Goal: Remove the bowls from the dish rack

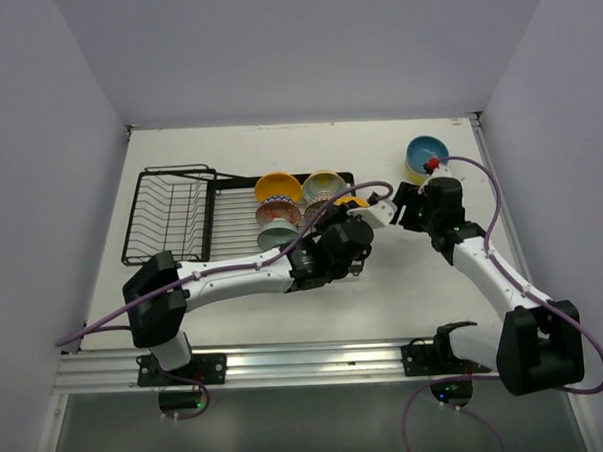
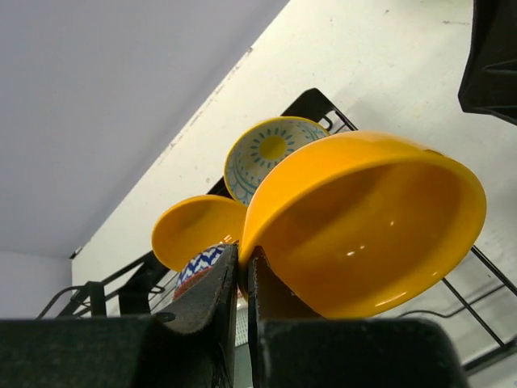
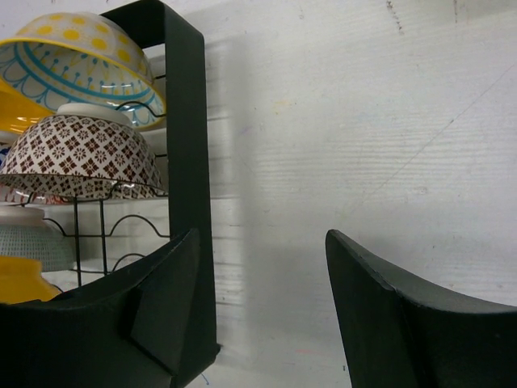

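Note:
My left gripper (image 2: 242, 260) is shut on the rim of an orange-yellow bowl (image 2: 371, 226), which it holds tilted above the right end of the black dish rack (image 1: 171, 217). From above, only a sliver of this bowl (image 1: 352, 200) shows past the left gripper (image 1: 347, 214). Several bowls stand in the rack: another orange-yellow one (image 1: 278, 188), a light blue patterned one (image 1: 324, 185), a red-brown patterned one (image 3: 81, 158) and a pale teal one (image 1: 277, 235). My right gripper (image 3: 262, 259) stands open and empty just right of the rack's end, low over the table.
A yellow bowl (image 1: 426, 156) with a blue inside sits on the table at the far right, behind the right wrist. The rack's black end frame (image 3: 184, 145) rises close by the right gripper's left finger (image 3: 174, 267). The rack's left slotted section (image 1: 166, 212) holds nothing.

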`<state>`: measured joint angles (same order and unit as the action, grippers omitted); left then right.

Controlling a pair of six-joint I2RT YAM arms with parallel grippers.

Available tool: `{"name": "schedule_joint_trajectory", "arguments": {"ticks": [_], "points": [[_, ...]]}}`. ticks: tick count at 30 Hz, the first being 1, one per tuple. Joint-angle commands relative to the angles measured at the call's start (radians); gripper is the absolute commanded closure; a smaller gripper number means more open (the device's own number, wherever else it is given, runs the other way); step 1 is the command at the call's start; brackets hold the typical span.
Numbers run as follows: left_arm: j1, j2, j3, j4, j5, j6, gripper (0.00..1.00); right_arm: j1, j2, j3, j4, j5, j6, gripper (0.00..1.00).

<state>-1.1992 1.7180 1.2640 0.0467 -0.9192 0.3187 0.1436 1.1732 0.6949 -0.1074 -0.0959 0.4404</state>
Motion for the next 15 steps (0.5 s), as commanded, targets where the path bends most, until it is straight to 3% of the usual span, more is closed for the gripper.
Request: {"name": "schedule_joint_trajectory", "arguments": {"ticks": [1, 6, 8, 10, 15], "points": [[-0.003, -0.061, 0.086, -0.243, 0.057, -0.185, 1.00, -0.004, -0.033, 0.020, -0.029, 0.015, -0.037, 0.33], [0.082, -0.078, 0.198, -0.528, 0.210, -0.456, 1.00, -0.004, -0.186, -0.004, -0.026, 0.050, -0.065, 0.33], [0.160, -0.115, 0.213, -0.556, 0.363, -0.541, 1.00, -0.004, -0.222, -0.032, -0.002, 0.018, -0.062, 0.33], [0.210, -0.136, 0.219, -0.571, 0.485, -0.585, 1.00, -0.004, -0.263, -0.050, 0.021, -0.036, -0.054, 0.35], [0.273, -0.118, 0.307, -0.660, 0.568, -0.638, 1.00, 0.007, -0.349, -0.040, 0.003, -0.149, -0.051, 0.37]]}}
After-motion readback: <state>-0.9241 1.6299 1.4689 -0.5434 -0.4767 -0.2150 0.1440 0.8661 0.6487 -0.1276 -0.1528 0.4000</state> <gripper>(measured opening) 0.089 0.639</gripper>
